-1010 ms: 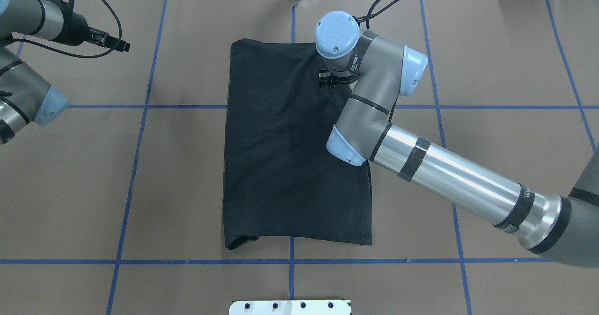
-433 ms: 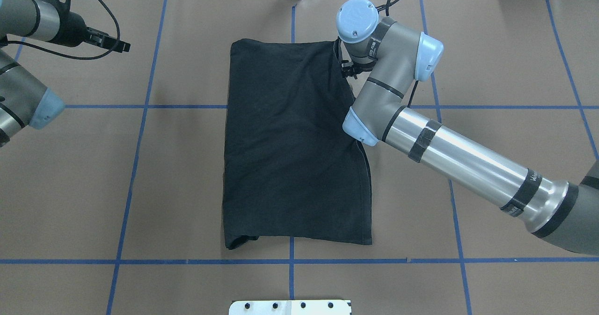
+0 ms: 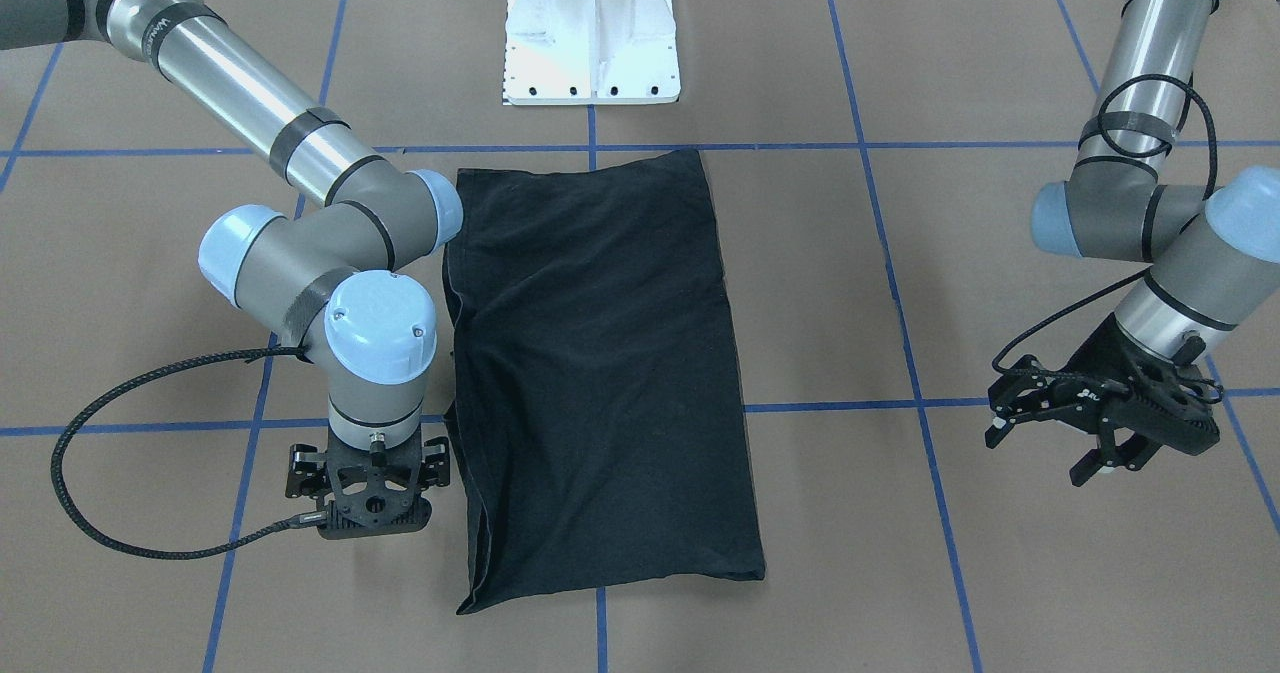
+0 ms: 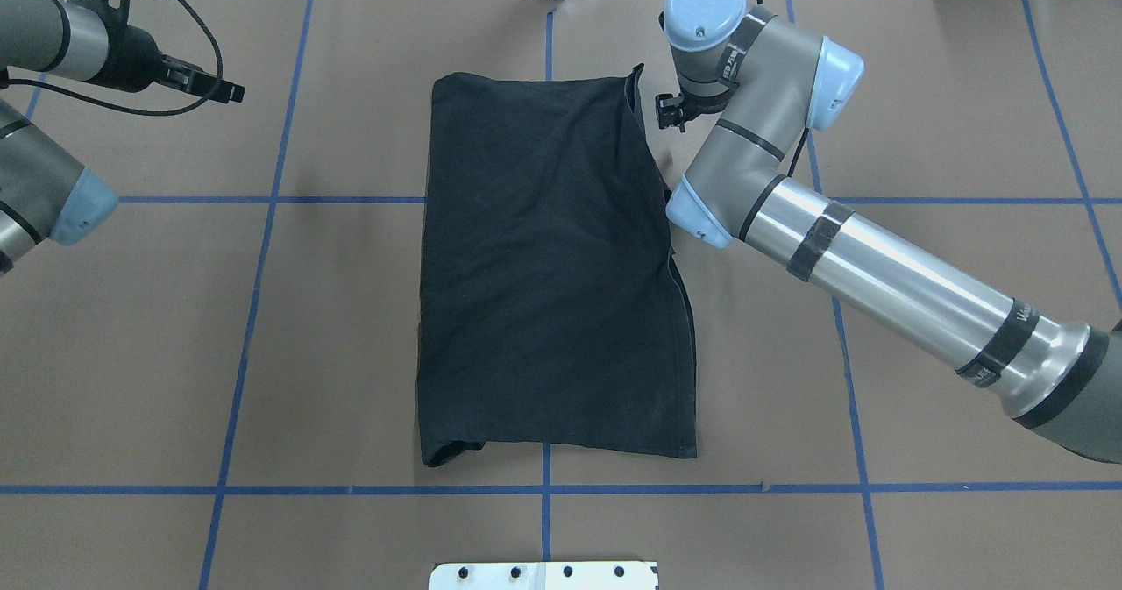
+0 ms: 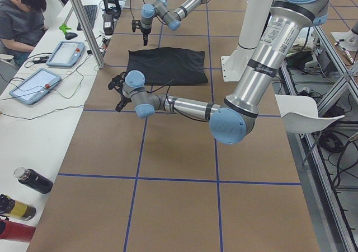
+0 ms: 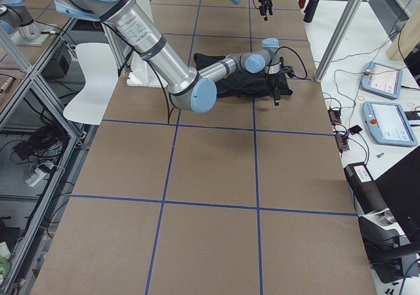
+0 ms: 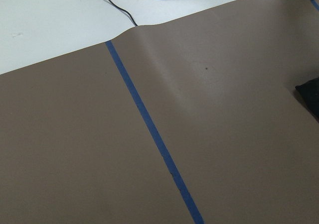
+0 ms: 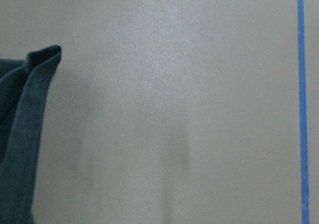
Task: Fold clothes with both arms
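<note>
The black T-shirt (image 4: 552, 266) lies folded into a long rectangle mid-table, with no graphic showing; it also shows in the front view (image 3: 600, 373). My right gripper (image 4: 668, 115) points down just off the shirt's far right corner, beside the cloth and holding nothing. In the front view (image 3: 365, 503) its jaws look spread. The right wrist view shows only that shirt corner (image 8: 25, 134) and bare table. My left gripper (image 3: 1035, 458) is open and empty above the table, well off the shirt's left side, and it also shows in the overhead view (image 4: 230, 88). The left wrist view catches a sliver of shirt (image 7: 311, 97).
The white pedestal base (image 3: 590, 43) stands at the robot's edge of the table. Blue tape lines (image 4: 263, 222) cross the brown cover. In the left side view an operator (image 5: 22, 17), tablets (image 5: 31, 84) and bottles (image 5: 33, 179) sit along the far side.
My right gripper has moved from over the shirt's far right part to the right and off the cloth; the shirt's far right edge has settled. The left arm has barely shifted.
</note>
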### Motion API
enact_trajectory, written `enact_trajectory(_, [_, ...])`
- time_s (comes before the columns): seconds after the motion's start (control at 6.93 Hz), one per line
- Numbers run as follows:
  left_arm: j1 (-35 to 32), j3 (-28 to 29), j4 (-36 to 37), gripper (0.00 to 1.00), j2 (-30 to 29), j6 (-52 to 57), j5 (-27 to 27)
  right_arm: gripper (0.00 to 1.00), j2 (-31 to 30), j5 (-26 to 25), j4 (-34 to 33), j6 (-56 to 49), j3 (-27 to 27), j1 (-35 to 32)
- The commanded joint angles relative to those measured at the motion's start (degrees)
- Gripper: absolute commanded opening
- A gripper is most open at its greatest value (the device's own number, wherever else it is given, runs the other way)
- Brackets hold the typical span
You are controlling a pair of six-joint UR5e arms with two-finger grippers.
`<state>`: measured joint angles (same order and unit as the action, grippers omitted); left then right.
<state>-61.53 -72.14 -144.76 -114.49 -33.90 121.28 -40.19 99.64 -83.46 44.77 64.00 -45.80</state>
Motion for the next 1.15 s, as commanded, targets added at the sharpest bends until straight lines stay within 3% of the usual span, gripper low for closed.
enact_trajectory(0.0, [0.45,-5.26,0.1,1.0,2.24,-11.56,0.54,1.0,-2.41,5.8,0.41,4.06,6.18,-0.51])
enact_trajectory(0.43, [8.59,-21.5,0.01,1.0,15.4,-27.56,-0.08,1.0,-17.59,6.53,-0.56,15.91,31.11,5.09])
enact_trajectory(0.72, [21.65,-29.87,0.01,1.0,20.08,-41.7,-9.88,1.0,-22.72,5.83,-6.66,23.57,44.65,10.36])
enact_trajectory(1.01, [33.7,-33.75,0.01,1.0,20.27,-55.07,-19.02,1.0,-27.55,0.58,-7.94,30.95,52.52,17.29])
